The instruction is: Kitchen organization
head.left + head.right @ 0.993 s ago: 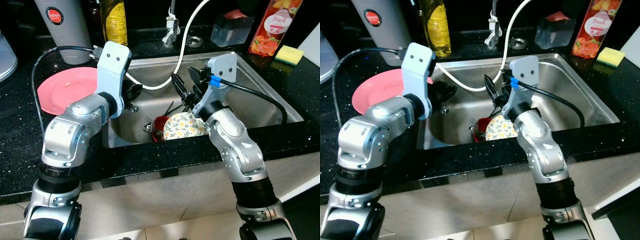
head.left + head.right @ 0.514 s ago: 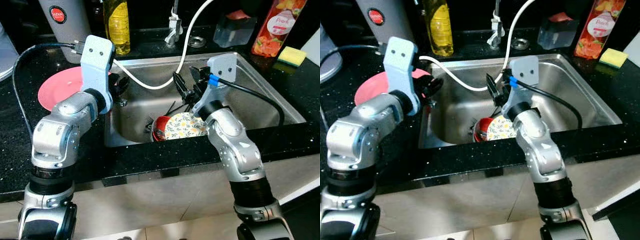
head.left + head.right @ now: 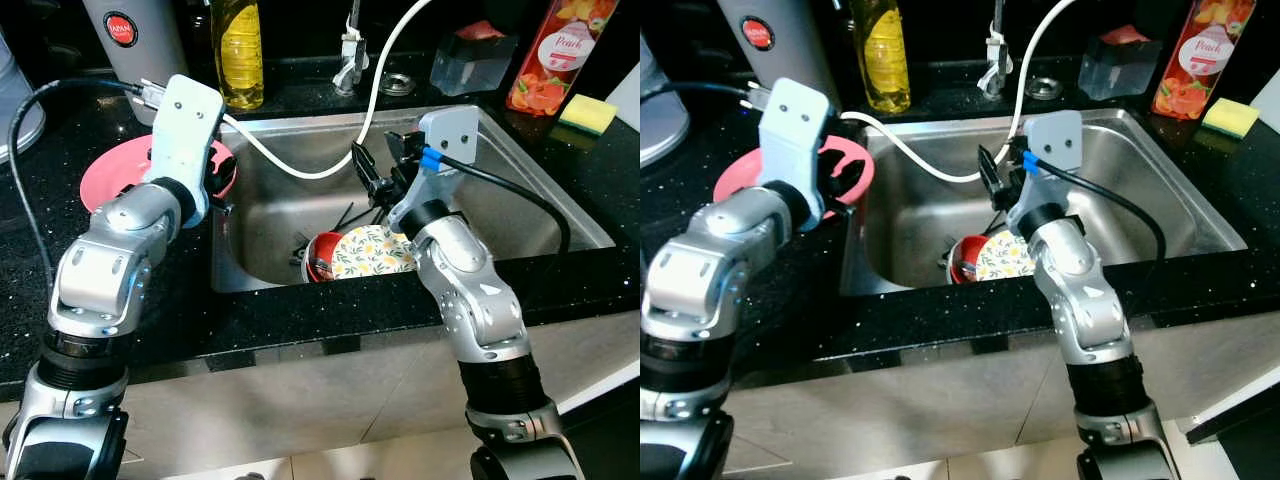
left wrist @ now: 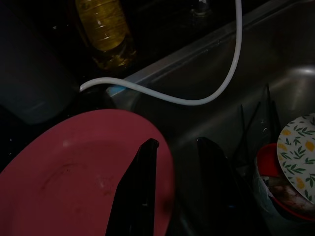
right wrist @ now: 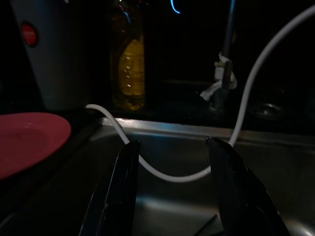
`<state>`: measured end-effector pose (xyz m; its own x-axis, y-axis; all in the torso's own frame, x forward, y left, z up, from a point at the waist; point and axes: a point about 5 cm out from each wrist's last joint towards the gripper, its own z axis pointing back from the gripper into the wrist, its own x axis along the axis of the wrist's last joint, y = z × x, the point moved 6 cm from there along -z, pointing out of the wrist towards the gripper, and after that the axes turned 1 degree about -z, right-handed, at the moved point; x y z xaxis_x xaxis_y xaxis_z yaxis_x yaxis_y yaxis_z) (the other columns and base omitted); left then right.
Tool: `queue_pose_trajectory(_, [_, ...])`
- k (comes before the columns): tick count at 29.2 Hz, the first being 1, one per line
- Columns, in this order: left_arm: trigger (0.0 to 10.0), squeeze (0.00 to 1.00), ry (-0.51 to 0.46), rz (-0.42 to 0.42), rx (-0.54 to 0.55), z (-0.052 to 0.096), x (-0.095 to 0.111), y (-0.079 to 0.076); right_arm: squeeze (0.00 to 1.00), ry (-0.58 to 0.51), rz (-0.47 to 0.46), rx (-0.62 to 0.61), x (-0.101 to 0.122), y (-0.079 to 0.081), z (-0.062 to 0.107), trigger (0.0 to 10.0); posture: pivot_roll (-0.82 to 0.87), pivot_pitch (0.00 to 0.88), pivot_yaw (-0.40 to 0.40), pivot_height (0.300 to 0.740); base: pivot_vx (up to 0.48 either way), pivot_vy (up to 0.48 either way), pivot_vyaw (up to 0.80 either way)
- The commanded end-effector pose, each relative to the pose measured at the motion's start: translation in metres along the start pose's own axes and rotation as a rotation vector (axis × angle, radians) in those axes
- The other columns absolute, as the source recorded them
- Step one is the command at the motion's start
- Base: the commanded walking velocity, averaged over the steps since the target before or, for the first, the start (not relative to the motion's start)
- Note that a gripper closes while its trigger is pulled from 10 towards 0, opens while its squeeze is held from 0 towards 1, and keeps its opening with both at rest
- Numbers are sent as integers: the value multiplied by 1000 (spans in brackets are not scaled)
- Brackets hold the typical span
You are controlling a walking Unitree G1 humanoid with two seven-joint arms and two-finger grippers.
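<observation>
Your left gripper point(image 4: 172, 162), jaws narrowly parted, straddles the pink plate point(image 3: 115, 178) rim on the desk point(image 3: 60, 280). Right gripper point(image 5: 170, 162) hovers wide, empty. Floral plate point(image 3: 372, 250) remains in sink point(image 3: 520, 190); most work outstanding.

From the head, both eye views look steeply down on the same sink point(image 3: 520, 190) and black counter point(image 3: 40, 260), while each wrist camera peers close along its own black fingers, both catching the pink plate point(image 4: 64, 167) and white hose point(image 5: 147, 167).
</observation>
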<state>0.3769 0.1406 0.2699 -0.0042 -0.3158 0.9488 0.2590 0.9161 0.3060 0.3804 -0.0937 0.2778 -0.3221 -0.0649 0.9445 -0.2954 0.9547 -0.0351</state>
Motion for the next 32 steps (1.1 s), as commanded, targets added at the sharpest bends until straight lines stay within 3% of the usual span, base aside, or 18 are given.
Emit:
queue_pose_trajectory(1, [10000, 0, 6, -30, 2, 0, -2, 2, 0, -15, -3, 3, 4, 1, -1, 10000, 126, 69, 8, 740, 0, 0, 0])
queue_pose_trajectory(7, [10000, 0, 23, -70, 14, 2, -8, 5, 0, -9, 1, -6, 3, -2, 0, 10000, 121, 63, 5, 740, 0, 0, 0])
queue_pose_trajectory(18, [10000, 0, 29, -125, 62, -1, -12, 12, 0, -11, -15, 14, 2, 7, -1, 10000, 124, 43, 5, 740, 0, 0, 0])
queue_pose_trajectory(32, [10000, 0, 23, -146, 44, -3, -14, 6, 0, -9, -3, 4, 0, 4, 2, 10000, 125, 45, 19, 740, 0, 0, 0])
